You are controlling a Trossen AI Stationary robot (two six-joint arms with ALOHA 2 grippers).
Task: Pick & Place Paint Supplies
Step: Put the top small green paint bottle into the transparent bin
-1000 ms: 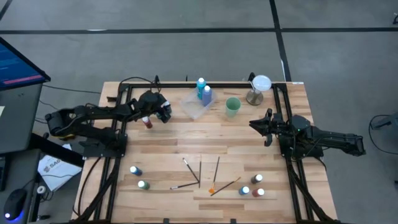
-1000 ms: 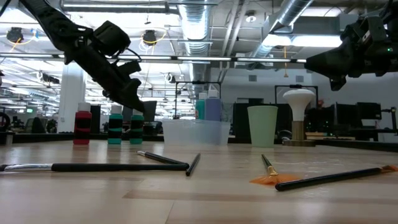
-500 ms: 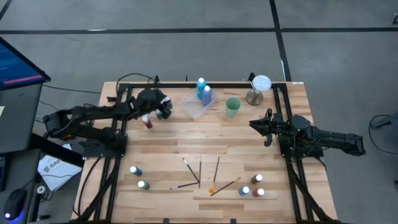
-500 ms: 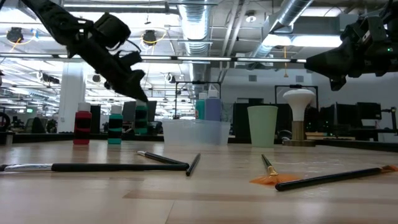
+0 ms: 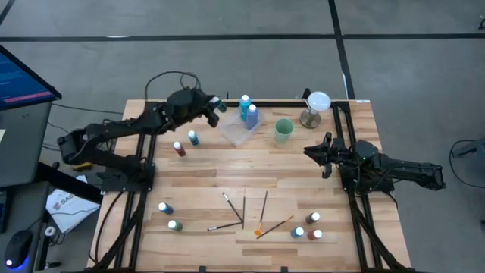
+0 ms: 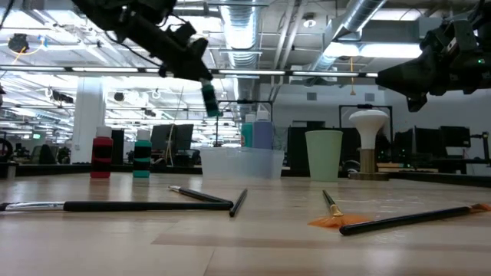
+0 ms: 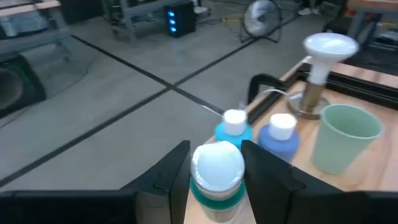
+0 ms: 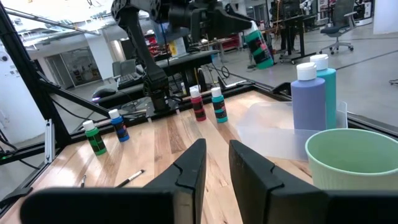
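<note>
Wooden table (image 5: 227,171) bearing, along its far edge, a clear plastic tray (image 5: 236,133), a pale green cup (image 5: 283,130) beside it, and a white-topped, mushroom-shaped object on a metallic base (image 5: 316,108) near the far right corner. At table height the cup (image 6: 324,154) stands upright between the tray (image 6: 242,162) and the mushroom-shaped object (image 6: 368,142). A monitor with a blue screen (image 5: 23,76) stands off the table's left side, above grey floor crossed by dark lines.

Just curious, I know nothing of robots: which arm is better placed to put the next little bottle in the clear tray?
Likely the left: its end effector holds a teal bottle raised beside the tray.
</note>
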